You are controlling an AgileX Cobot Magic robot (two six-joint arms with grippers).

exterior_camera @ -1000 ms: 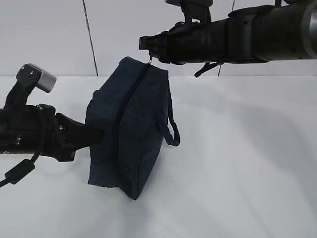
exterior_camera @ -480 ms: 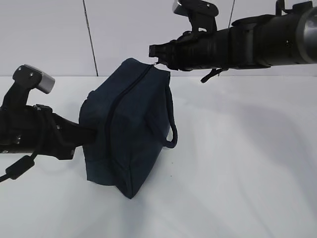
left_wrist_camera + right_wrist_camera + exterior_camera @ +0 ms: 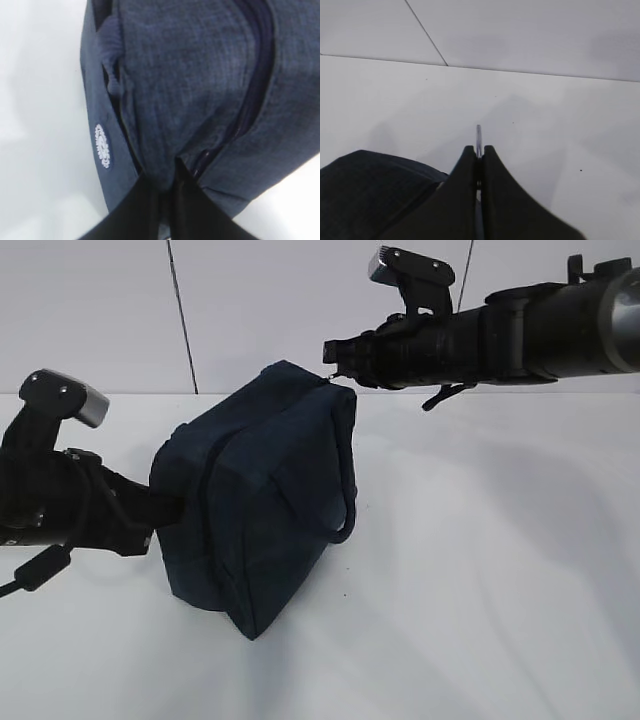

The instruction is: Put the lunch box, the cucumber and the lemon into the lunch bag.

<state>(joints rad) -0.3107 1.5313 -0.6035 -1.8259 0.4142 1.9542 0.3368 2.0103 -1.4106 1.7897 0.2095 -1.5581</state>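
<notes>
Lunch bag (image 3: 255,505) sits at about 9 o'clock of desk centre, near corner down on the white desk (image 3: 480,570), tilted, top corner lifted toward 1 o'clock. Navy fabric, one loop handle (image 3: 346,490) hanging on its right side.

Left gripper (image 3: 165,510) comes in from 9 o'clock, level with the bag's middle. Jaws clenched on a pinch of bag fabric right beside the zipper (image 3: 250,95); left wrist view shows cloth bunched into the closed tips (image 3: 167,192). Small white emblem (image 3: 102,146) on the bag wall at 9 o'clock of that pinch.

Right gripper (image 3: 330,358) reaches in from 3 o'clock, above the desk, tip touching the bag's raised top corner. Jaws clenched on the thin silver zipper pull (image 3: 478,135), which pokes out past the tips in the right wrist view, bag at 8 o'clock below (image 3: 375,195).

Zipper reads closed along the stretch visible. Behind: pale wall (image 3: 300,300) with a dark vertical seam at 11 o'clock.
</notes>
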